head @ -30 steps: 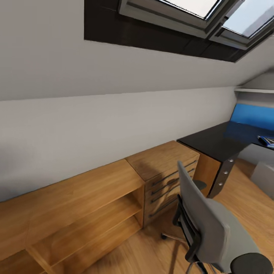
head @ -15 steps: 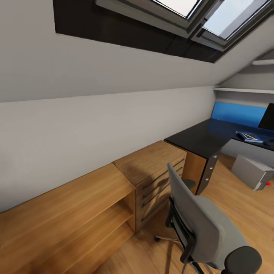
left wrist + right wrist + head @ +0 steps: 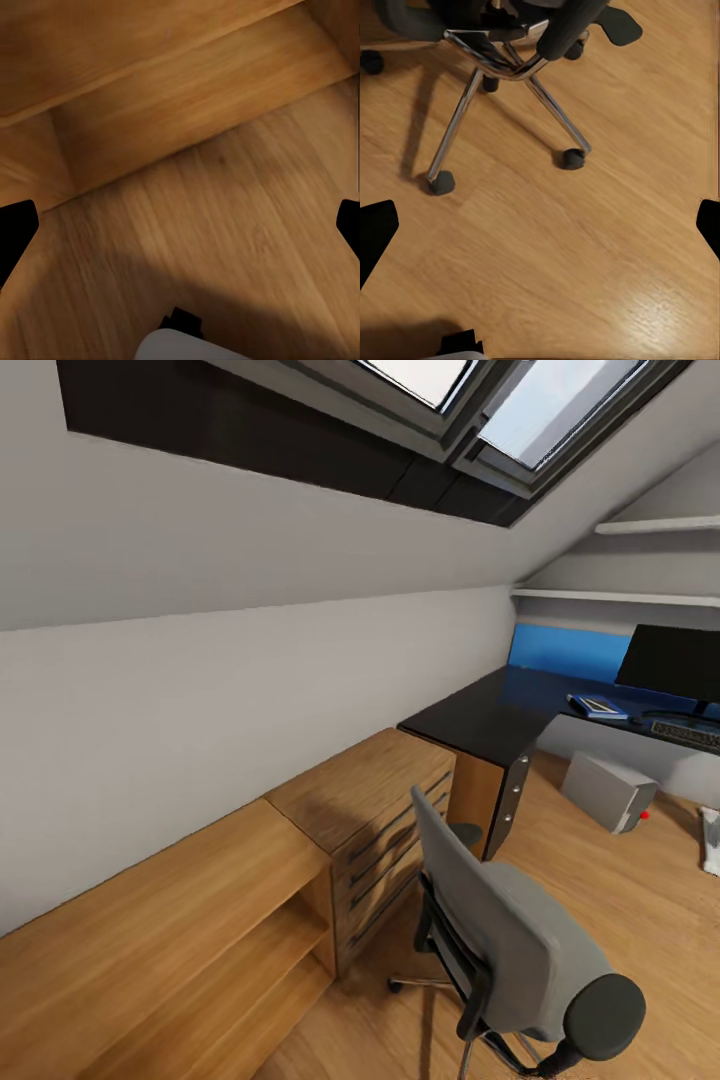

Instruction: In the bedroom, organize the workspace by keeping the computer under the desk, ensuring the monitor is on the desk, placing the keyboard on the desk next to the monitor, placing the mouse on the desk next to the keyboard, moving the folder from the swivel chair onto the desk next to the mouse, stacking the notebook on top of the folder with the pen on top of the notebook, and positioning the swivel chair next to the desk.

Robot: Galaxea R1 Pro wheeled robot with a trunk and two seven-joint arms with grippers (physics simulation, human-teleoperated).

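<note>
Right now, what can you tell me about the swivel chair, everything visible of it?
The swivel chair stands upright on the wooden floor, its grey padded back toward the camera, with a dark frame and round dark armrest. It sits in front of the wooden drawer unit, apart from the dark desk. The right wrist view shows its chrome star base with small black casters resting on the floor. Its seat surface is hidden, so any folder there cannot be seen.
</note>
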